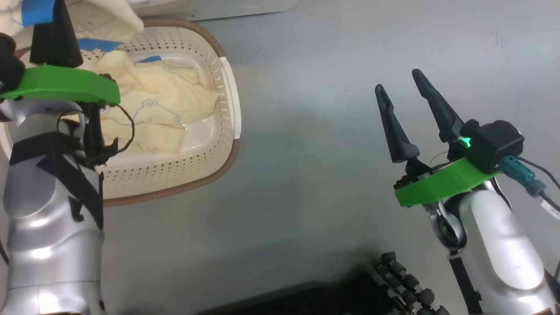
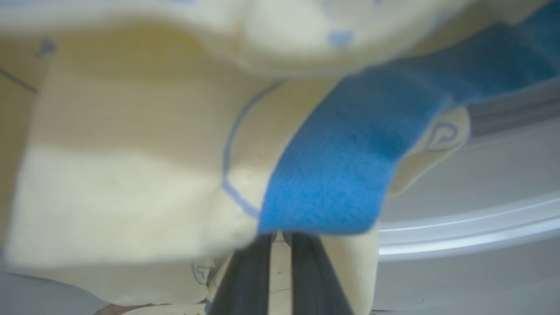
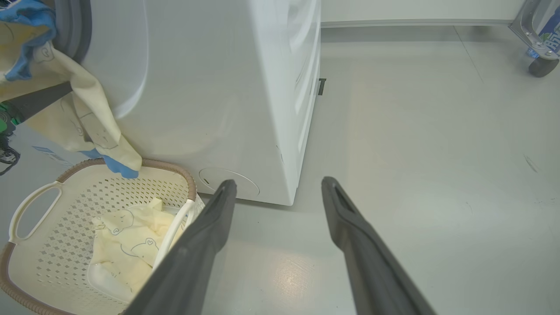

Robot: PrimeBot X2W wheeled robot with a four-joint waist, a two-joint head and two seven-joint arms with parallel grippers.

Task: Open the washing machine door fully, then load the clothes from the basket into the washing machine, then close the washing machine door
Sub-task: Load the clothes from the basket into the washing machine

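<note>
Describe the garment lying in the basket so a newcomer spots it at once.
At the foot of the washing machine stands a cream perforated basket with a brown rim. The garment lies on its floor, pale yellow with blue animal outlines. Unlike the other garment, hanging from the left gripper above the rim, it lies loose.

Smooth grey floor (image 3: pixel 437 153), pale wall base (image 3: pixel 415 11) behind, caster wheel (image 3: pixel 541 66) far rt corner.

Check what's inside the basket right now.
Pale-yellow clothes lie crumpled on the basket floor; the right wrist view shows bare floor around them. Anything beneath the folds is covered, so the piece count is unclear.
</note>
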